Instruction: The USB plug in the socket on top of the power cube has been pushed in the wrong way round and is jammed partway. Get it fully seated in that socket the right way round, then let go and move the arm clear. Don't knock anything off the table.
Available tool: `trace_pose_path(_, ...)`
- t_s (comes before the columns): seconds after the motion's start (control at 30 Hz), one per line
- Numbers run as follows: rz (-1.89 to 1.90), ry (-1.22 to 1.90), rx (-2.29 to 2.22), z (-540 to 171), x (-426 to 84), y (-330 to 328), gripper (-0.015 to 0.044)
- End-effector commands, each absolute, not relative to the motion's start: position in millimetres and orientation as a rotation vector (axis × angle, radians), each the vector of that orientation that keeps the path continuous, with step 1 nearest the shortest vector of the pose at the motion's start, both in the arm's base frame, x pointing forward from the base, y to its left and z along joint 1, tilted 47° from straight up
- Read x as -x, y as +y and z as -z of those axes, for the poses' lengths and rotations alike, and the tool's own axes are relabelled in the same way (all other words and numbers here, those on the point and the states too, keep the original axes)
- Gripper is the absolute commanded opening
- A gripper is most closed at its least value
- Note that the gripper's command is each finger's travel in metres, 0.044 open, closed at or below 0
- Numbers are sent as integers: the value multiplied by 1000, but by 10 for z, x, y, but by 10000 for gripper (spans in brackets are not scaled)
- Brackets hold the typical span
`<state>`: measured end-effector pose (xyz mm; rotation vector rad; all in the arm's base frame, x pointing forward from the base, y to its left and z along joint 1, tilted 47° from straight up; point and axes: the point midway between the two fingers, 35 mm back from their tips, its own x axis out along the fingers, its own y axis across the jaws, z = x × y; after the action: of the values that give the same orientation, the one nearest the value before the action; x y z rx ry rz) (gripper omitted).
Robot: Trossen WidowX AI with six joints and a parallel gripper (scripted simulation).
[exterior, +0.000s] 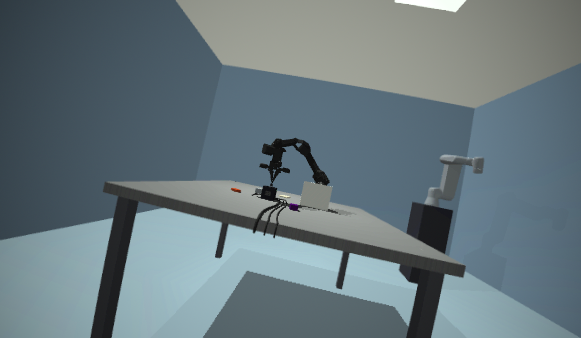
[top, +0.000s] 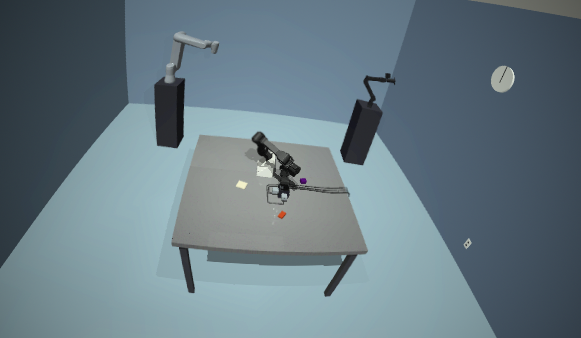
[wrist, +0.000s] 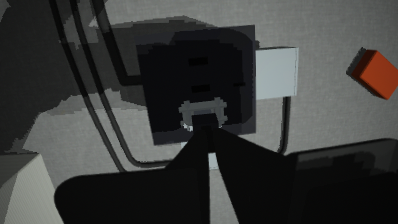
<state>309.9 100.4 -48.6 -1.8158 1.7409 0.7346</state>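
The black power cube [wrist: 165,75] [exterior: 268,193] stands on the table, with dark slots in its top. The small black USB plug [wrist: 204,119] stands up from the cube's top near one edge, with a jagged light-grey rim [wrist: 188,111] around its base. My gripper [wrist: 208,137] [exterior: 271,184] points down over the cube, its fingers drawn together at the plug; it looks shut on the plug. The fingers hide part of the plug, and how deep it sits or which way round it faces cannot be told.
White adapters [wrist: 276,73] [top: 284,197] sit against the cube's sides. Black cables [wrist: 286,120] [top: 320,189] run around it to the table edge. Nearby are an orange block [wrist: 380,75] [top: 282,215], a purple block [top: 303,181] [exterior: 293,207], a yellow note [top: 241,185] and a white box [exterior: 316,195].
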Motion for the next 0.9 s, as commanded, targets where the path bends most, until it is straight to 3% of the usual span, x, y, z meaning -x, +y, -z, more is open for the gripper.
trace_pose_path(0.0, -734, 1740, 1815, 483, -3102, 1007, 0)
trace_pose_path(0.87, -735, 1741, 1816, 412, -3096, 1082, 0)
